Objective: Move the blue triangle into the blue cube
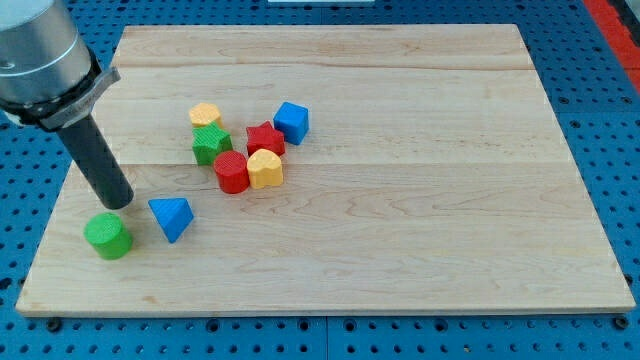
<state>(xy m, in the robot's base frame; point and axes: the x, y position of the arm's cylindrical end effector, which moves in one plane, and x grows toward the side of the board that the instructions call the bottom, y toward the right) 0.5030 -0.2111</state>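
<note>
The blue triangle [172,217] lies near the view's bottom left of the wooden board [420,230]. The blue cube [292,121] sits up and to the right of it, at the right end of a cluster of blocks. My tip [118,203] rests on the board just left of the blue triangle, with a small gap between them, and just behind a green cylinder [108,235].
The cluster between triangle and cube holds a yellow block [205,115], a green star-like block [211,144], a red star-like block [265,139], a red cylinder [231,171] and a yellow heart-like block [265,168]. A blue pegboard [600,120] surrounds the board.
</note>
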